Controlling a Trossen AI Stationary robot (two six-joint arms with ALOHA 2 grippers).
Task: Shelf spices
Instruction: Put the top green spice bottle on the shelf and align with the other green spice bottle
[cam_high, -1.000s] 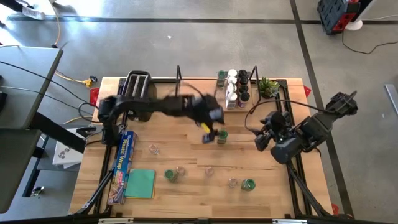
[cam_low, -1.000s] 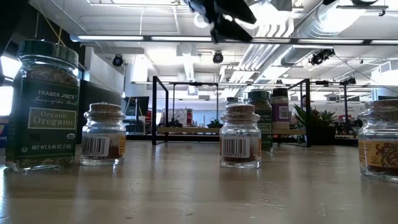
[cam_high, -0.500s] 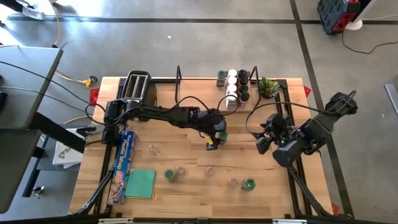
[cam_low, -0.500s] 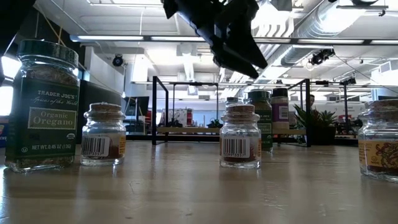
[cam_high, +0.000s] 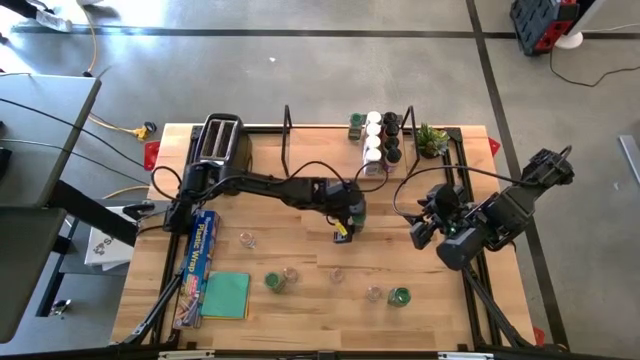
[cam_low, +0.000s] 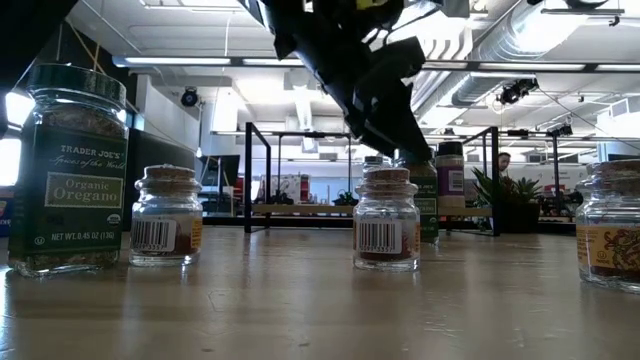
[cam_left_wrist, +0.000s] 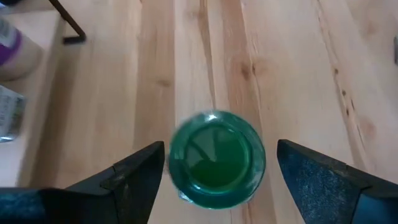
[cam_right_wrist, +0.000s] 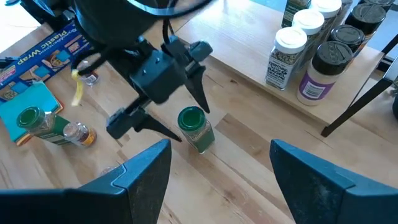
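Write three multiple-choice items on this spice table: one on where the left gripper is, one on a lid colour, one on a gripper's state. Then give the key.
1. Where is the left gripper?
A. Over the toaster
B. Around a spice jar mid-table, in front of the shelf
C. Above the plastic wrap box

2. What colour is that jar's lid?
A. White
B. Black
C. Green

3. How do the left gripper's fingers stand?
A. Open, one on each side of the jar, not touching it
B. Shut tight on the lid
C. Shut on nothing

Key: 1 B, the right wrist view shows it at the jar near the shelf. 2 C, the left wrist view looks down on a green lid. 3 A, gaps show on both sides of the lid.
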